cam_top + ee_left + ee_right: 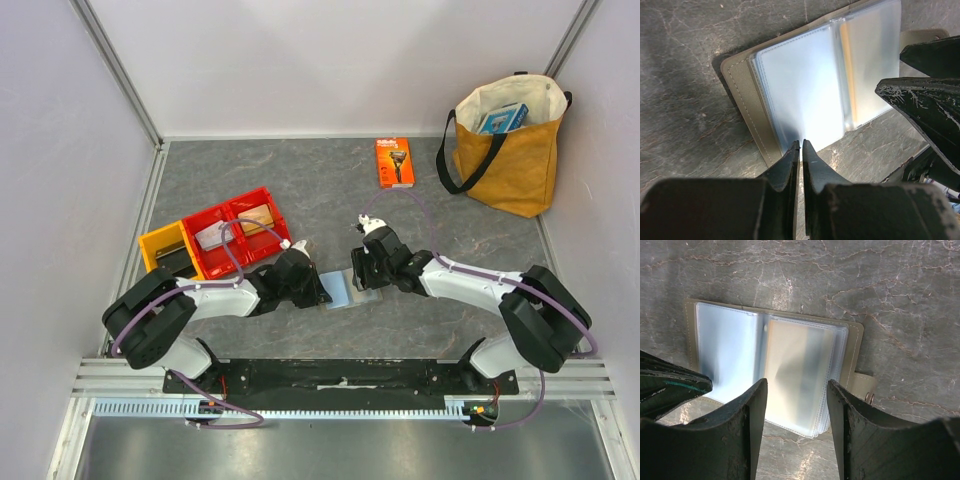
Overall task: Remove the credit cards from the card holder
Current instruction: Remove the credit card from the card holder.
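Soft, even overhead light keeps the top view sharp with faint shadows, while glare whitens the clear sleeves of the card holder in both wrist views.

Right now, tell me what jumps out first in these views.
The open card holder lies front and centre, clear sleeves up, left gripper shut at its edge, right gripper open above it. A tan tote bag stands far right; red bins sit left.
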Action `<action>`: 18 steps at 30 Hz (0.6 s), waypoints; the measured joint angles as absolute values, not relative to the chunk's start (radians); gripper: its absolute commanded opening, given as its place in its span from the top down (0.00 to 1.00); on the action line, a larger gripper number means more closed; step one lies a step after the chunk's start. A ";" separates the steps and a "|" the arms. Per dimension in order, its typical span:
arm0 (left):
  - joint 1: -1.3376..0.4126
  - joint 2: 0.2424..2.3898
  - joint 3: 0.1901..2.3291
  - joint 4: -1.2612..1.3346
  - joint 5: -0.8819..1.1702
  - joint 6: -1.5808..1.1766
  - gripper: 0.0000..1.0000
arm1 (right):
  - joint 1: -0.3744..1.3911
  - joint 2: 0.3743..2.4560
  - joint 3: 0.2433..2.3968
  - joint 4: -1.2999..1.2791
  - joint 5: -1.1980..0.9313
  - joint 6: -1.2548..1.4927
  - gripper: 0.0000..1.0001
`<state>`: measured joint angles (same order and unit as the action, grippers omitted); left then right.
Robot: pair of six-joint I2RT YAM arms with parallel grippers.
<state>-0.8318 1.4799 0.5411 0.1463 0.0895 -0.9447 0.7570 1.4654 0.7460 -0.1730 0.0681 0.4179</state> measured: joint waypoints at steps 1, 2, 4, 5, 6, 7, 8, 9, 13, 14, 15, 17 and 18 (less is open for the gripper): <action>-0.832 1.480 0.541 0.147 0.089 -0.945 0.89 | 0.757 1.463 0.746 -0.173 0.068 0.418 0.42; -0.832 1.480 0.541 0.147 0.089 -0.945 0.89 | 0.757 1.463 0.746 -0.173 0.067 0.418 0.43; -0.832 1.480 0.541 0.147 0.089 -0.945 0.89 | 0.757 1.463 0.746 -0.173 0.066 0.418 0.43; -0.832 1.480 0.541 0.147 0.089 -0.945 0.89 | 0.757 1.463 0.746 -0.173 0.066 0.418 0.42; -0.832 1.480 0.541 0.147 0.089 -0.945 0.89 | 0.757 1.463 0.746 -0.173 0.067 0.418 0.42; -0.832 1.480 0.541 0.147 0.089 -0.945 0.89 | 0.757 1.463 0.744 -0.172 0.068 0.419 0.41; -0.832 1.480 0.541 0.147 0.089 -0.945 0.89 | 0.757 1.463 0.743 -0.171 0.070 0.420 0.40; -0.832 1.480 0.541 0.147 0.089 -0.945 0.89 | 0.757 1.463 0.741 -0.171 0.075 0.423 0.40; -0.832 1.480 0.541 0.147 0.089 -0.945 0.89 | 0.757 1.463 0.730 -0.170 0.096 0.427 0.39; -0.832 1.480 0.540 0.147 0.089 -0.945 0.89 | 0.757 1.463 0.728 -0.170 0.099 0.427 0.39; -0.832 1.480 0.540 0.148 0.089 -0.945 0.89 | 0.757 1.463 0.727 -0.170 0.100 0.427 0.40; -0.832 1.480 0.540 0.148 0.089 -0.945 0.89 | 0.757 1.463 0.727 -0.168 0.099 0.427 0.41; -0.832 1.480 0.540 0.148 0.089 -0.945 0.89 | 0.757 1.463 0.727 -0.167 0.096 0.426 0.41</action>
<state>-0.8318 1.4796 0.5400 0.1482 0.0895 -0.9447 0.7570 1.4631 0.7269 -0.1665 0.0963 0.4263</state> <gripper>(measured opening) 0.112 0.600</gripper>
